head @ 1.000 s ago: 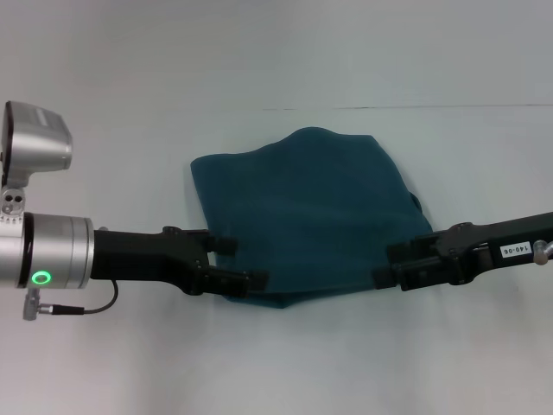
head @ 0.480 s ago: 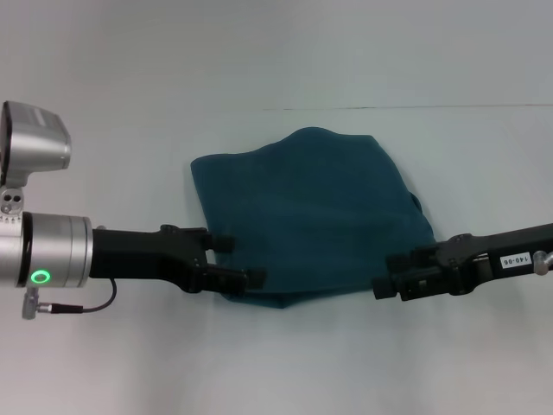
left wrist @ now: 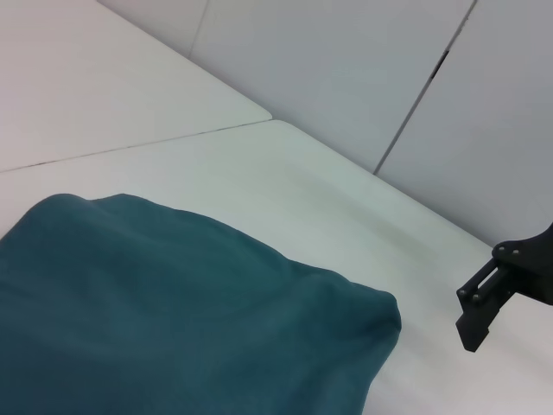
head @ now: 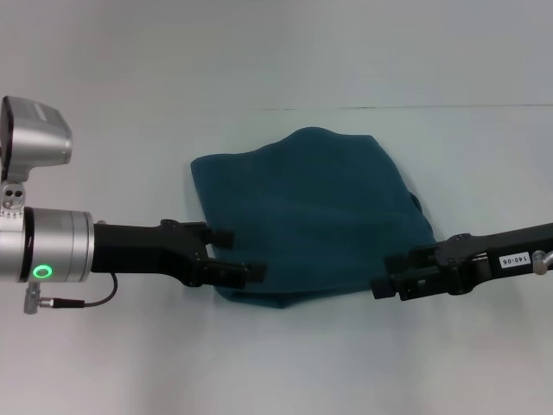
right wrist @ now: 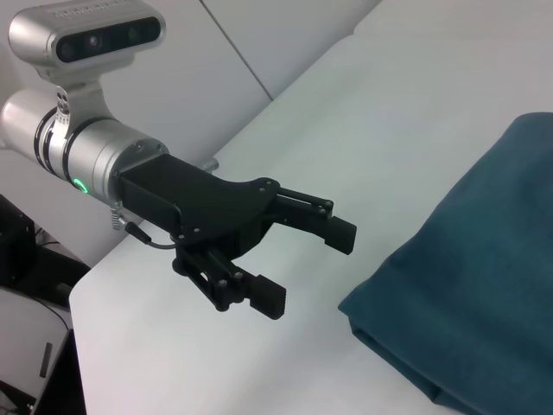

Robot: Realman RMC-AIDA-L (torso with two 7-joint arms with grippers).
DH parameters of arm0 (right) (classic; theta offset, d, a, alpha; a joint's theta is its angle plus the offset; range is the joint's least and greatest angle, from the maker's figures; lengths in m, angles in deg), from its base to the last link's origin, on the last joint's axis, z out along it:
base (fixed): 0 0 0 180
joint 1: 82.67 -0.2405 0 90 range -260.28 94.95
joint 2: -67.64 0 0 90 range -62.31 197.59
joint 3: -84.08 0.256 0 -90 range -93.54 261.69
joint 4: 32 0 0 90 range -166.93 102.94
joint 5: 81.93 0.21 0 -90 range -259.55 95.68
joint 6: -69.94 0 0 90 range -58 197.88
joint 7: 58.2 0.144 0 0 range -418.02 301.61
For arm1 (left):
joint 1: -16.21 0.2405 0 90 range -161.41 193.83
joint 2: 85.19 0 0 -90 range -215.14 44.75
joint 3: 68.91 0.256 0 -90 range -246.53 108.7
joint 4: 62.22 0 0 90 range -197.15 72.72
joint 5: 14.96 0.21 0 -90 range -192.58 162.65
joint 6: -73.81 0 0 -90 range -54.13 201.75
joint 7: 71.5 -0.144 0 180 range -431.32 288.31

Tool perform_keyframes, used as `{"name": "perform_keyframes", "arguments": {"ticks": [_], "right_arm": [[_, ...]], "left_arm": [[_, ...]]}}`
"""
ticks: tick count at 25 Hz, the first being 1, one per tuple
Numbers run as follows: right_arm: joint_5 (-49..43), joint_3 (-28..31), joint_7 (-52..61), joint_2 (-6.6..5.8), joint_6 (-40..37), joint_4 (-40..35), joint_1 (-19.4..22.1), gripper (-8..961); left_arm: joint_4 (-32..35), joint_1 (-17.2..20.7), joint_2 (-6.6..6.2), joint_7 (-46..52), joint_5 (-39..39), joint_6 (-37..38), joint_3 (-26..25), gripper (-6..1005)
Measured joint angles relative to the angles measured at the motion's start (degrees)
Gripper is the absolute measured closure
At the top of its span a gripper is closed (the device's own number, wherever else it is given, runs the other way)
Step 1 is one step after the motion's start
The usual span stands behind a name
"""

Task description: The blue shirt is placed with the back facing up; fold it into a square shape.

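The blue shirt (head: 307,216) lies folded into a rough, slightly rumpled square on the white table (head: 130,112). My left gripper (head: 244,253) is open at the shirt's near left corner, one finger over the fabric edge, holding nothing. The right wrist view shows the left gripper (right wrist: 308,269) with its fingers spread, just beside the shirt (right wrist: 484,285). My right gripper (head: 385,272) is open beside the shirt's near right corner, apart from the cloth. In the left wrist view, the shirt (left wrist: 173,303) fills the near part and a finger of the right gripper (left wrist: 479,303) shows beyond it.
The white table has a seam (head: 389,107) running across behind the shirt. Pale wall panels (left wrist: 346,69) stand beyond the table's edge. Bare tabletop surrounds the shirt on all sides.
The right gripper has drawn back a little from the shirt's right edge, toward the near side. The left gripper shifted slightly along the near left corner. The shirt has not moved.
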Motion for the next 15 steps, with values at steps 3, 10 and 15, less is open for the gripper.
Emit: {"name": "perform_keyframes", "arguments": {"ticks": [3, 10, 15], "right_arm": [[0.0, 0.0, 0.0, 0.04, 0.0, 0.0, 0.0, 144], [0.0, 0.0, 0.1, 0.02, 0.0, 0.0, -0.1, 144], [0.0, 0.0, 0.2, 0.0, -0.1, 0.2, -0.2, 144]], "left_arm": [[0.0, 0.0, 0.0, 0.0, 0.0, 0.0, 0.0, 64], [0.0, 0.0, 0.0, 0.0, 0.0, 0.0, 0.0, 65], [0.0, 0.0, 0.0, -0.1, 0.0, 0.0, 0.0, 64]]}}
